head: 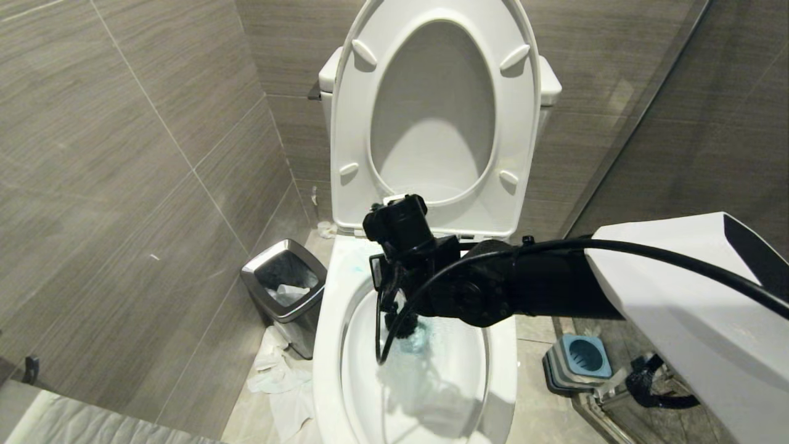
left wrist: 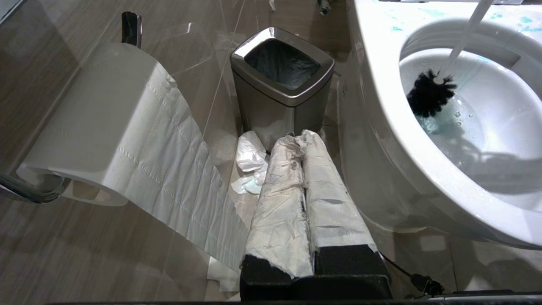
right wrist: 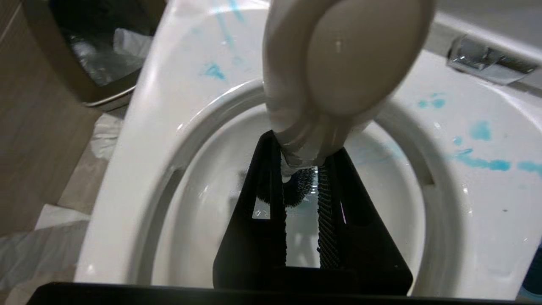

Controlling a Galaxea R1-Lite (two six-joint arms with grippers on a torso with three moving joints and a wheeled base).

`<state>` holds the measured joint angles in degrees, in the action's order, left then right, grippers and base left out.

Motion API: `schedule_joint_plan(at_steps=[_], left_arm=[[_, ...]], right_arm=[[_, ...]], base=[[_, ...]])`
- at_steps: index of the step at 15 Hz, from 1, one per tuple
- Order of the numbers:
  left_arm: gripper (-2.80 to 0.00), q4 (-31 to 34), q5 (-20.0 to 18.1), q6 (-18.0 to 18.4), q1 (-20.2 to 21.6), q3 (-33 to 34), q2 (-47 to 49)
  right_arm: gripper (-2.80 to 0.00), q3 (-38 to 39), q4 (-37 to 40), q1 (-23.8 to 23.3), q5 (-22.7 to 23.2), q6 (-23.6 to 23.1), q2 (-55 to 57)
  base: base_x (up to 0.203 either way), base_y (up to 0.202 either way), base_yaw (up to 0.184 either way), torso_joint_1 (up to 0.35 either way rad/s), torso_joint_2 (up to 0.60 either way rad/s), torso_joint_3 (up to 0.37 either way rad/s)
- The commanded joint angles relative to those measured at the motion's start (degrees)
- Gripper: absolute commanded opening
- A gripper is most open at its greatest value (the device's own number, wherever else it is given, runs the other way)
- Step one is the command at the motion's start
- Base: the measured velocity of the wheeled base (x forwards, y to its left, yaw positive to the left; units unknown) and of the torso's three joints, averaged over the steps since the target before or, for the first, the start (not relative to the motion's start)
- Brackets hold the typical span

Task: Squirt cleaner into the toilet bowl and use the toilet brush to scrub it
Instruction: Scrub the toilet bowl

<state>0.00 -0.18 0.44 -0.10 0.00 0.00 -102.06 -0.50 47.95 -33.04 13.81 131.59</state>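
The white toilet bowl (head: 327, 351) stands in front of me with its seat and lid (head: 431, 111) raised. My right gripper (right wrist: 301, 148) reaches down over the bowl, shut on the white handle of the toilet brush (right wrist: 338, 63). The dark brush head (left wrist: 430, 97) sits low inside the bowl at the bluish water, also seen under the wrist (head: 407, 327). Blue cleaner streaks (right wrist: 478, 161) mark the rim. The cleaner bottle is out of view. My left gripper (left wrist: 298, 137), fingers wrapped in white paper, is shut and empty, low beside the bowl's outer wall.
A steel-rimmed waste bin (head: 285, 290) stands left of the toilet, with crumpled paper (head: 277, 376) on the floor by it. A paper roll (left wrist: 97, 127) hangs on the left wall. The blue and grey brush holder (head: 579, 361) sits on the floor at the right.
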Motion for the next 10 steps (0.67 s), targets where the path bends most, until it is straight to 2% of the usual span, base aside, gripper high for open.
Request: schedule_joint_plan(at_steps=[1,7,10], left_arm=[[-2.8,0.09,0.01,0.0,0.01,0.09,0.0],[-2.8,0.08,0.01,0.0,0.01,0.09,0.0],[-2.8,0.02,0.01,0.0,0.01,0.09,0.0]], right_arm=[[-2.8,2.79,0.16,2.08,-0.25,0.46,-1.82],[-2.8,19.95,0.06,4.64,-0.32,2.07,-13.32],[-2.8,23.36,-0.18,1.62,-0.45,2.44,-16.07]], base=[[0.0,0.0,0.0,0.0,0.0,0.0],[0.0,0.0,0.0,0.0,0.0,0.0],[0.0,0.0,0.0,0.0,0.0,0.0]])
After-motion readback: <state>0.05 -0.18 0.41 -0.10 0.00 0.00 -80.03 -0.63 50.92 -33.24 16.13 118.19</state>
